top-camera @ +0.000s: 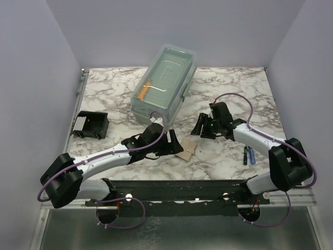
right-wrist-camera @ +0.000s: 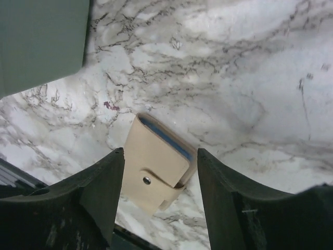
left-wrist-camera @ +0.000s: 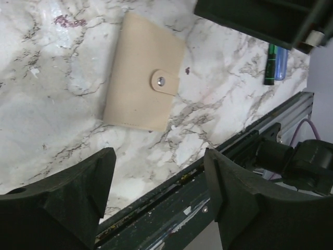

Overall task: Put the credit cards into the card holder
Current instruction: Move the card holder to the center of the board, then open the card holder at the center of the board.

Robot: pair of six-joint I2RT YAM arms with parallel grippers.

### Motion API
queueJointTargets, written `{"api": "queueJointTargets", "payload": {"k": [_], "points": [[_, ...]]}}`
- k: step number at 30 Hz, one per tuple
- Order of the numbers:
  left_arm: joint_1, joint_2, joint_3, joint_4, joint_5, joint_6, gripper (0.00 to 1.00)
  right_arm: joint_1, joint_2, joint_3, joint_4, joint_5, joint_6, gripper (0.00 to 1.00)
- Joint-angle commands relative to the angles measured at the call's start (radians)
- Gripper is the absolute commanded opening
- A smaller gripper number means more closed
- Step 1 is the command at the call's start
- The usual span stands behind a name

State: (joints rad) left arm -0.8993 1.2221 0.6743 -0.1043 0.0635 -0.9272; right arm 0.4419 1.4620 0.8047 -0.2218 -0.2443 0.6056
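A black open-topped box stands at the far left of the table. No loose dark grey or light blue credit card shows. The card holder, a tan snap-closed pouch, lies between my grippers, also in the left wrist view and the right wrist view. A blue edge shows inside its open side; I cannot tell what it is. My left gripper is open and empty just left of the pouch. My right gripper is open and empty, hovering above and behind the pouch.
A large clear lidded box with an orange-handled tool inside stands at the back centre, close behind both grippers. Two markers lie at the right near the right arm. The metal rail runs along the near edge.
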Motion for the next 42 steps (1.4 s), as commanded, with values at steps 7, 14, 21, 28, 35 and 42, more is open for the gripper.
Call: {"api": "queueJointTargets", "payload": {"k": [7, 14, 21, 28, 35, 42], "points": [[0.089, 0.228, -0.001, 0.167, 0.142, 0.017, 0.61, 0.221, -0.001, 0.052, -0.238, 0.34, 0.38, 0.58], [0.089, 0.307, -0.005, 0.183, 0.138, 0.04, 0.62, 0.341, 0.127, 0.207, -0.421, 0.51, 0.415, 0.53], [0.089, 0.304, -0.033, 0.199, 0.126, 0.026, 0.54, 0.423, 0.239, 0.31, -0.546, 0.589, 0.487, 0.54], [0.089, 0.303, -0.046, 0.216, 0.138, 0.02, 0.5, 0.451, 0.289, 0.328, -0.58, 0.602, 0.517, 0.53], [0.09, 0.318, -0.033, 0.217, 0.15, 0.024, 0.5, 0.451, 0.243, 0.238, -0.468, 0.595, 0.527, 0.27], [0.09, 0.36, 0.008, 0.194, 0.152, 0.042, 0.58, 0.451, 0.133, 0.121, -0.31, 0.605, 0.477, 0.03]]}}
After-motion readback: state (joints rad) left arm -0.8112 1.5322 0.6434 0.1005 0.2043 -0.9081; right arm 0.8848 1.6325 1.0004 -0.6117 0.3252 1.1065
